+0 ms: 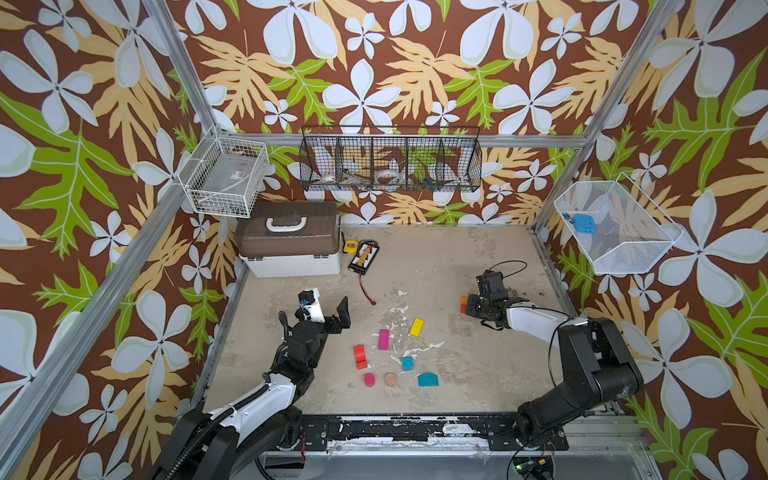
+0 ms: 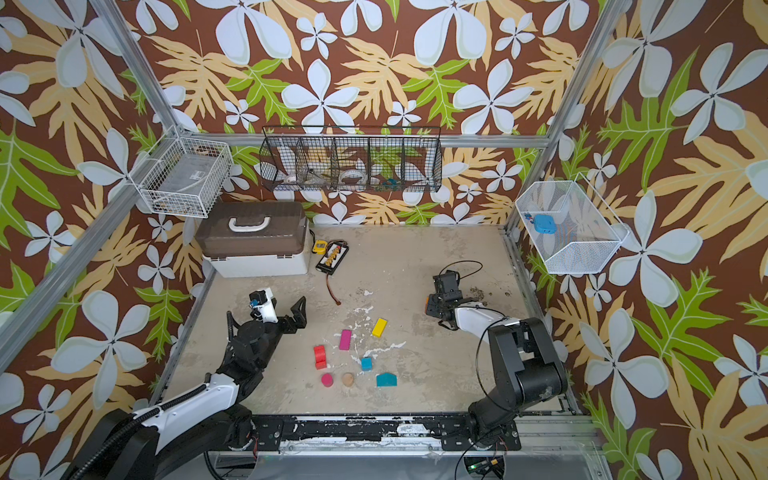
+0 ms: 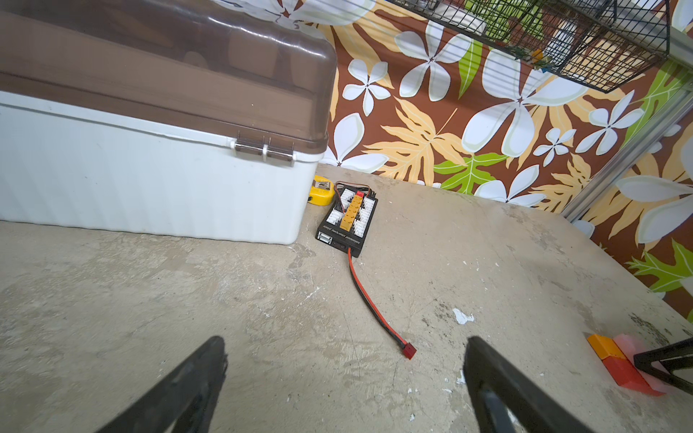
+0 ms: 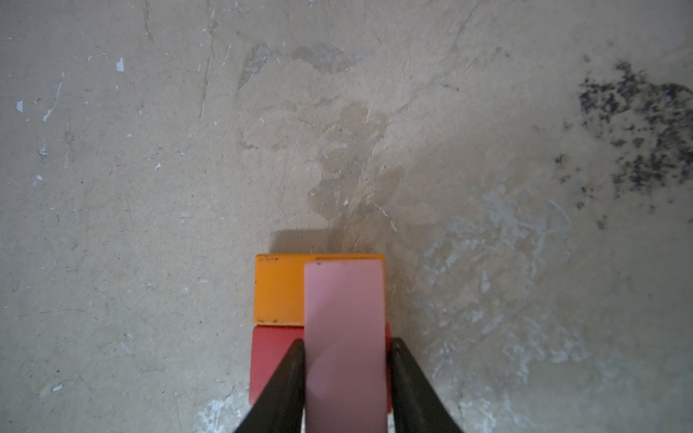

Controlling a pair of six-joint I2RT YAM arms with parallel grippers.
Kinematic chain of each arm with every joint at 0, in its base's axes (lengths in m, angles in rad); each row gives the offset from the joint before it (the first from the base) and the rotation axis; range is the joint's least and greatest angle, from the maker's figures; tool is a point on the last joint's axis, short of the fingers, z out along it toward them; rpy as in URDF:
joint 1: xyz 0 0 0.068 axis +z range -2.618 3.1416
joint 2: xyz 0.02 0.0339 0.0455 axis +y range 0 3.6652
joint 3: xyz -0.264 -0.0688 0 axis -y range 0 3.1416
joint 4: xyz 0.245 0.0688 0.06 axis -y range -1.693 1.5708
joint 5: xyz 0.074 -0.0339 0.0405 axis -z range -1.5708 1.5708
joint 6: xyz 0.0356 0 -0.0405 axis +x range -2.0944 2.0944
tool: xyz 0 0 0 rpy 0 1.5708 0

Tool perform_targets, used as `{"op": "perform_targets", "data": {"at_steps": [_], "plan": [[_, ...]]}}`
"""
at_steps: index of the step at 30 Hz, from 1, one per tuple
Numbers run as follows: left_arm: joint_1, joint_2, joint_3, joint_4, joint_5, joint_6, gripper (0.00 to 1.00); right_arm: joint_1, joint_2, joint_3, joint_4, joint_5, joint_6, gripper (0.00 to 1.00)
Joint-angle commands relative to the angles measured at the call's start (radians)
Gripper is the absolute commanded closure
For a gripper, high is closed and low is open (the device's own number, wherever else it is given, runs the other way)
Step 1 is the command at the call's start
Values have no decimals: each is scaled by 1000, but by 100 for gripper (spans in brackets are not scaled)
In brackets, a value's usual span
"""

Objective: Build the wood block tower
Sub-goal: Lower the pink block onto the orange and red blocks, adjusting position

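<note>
While the left gripper (image 1: 326,309) hangs spread wide over the bench (image 1: 457,257) in both top views, the right gripper (image 1: 471,307) sits low at an orange block (image 1: 464,300) and a red block (image 1: 463,309) far right, well apart from the yellow brick (image 1: 417,327), magenta brick (image 1: 383,339), blue cube (image 1: 407,363) and teal house-shaped piece (image 1: 428,379) lying loose nearer the front. From the left wrist camera, the left fingers (image 3: 210,375) stand far apart above the bench, with the orange and red blocks side by side and a pink block (image 3: 633,339) at them. From the right wrist camera, the pink block lies lengthwise across both, the right gripper's fingers (image 4: 285,375) narrow on either side of it; whether they press it cannot be told.
</note>
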Motion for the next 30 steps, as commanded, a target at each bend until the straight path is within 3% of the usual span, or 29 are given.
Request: {"op": "perform_targets", "data": {"at_steps": [1, 16, 30], "plan": [[0, 1, 6, 19, -12, -1, 0, 1, 1, 6, -8, 23, -3, 61], [-2, 2, 6, 17, -12, -3, 0, 3, -2, -3, 1, 3, 15, 47], [-1, 1, 7, 16, -12, -3, 0, 6, -8, -18, 33, -35, 37, 45]]}}
